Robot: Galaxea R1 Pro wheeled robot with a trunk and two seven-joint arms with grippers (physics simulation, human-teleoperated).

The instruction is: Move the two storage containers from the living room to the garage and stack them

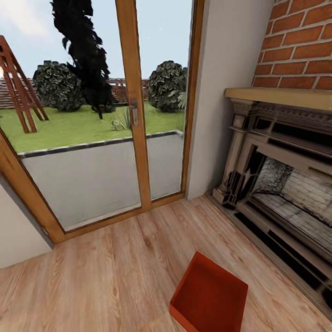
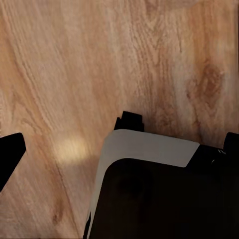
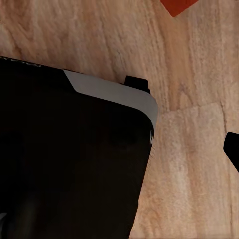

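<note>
No readable text, label, brand, number or sign in any view. Red-orange storage container (image 1: 208, 295) has plain walls with no lettering; the brick chimney (image 1: 297, 44), fireplace (image 1: 276, 180) and glazed wooden door (image 1: 133, 106) carry no markings. Wrist views give wood plank floor (image 2: 74, 64) and the robot's dark base (image 3: 69, 164), also unmarked.
</note>
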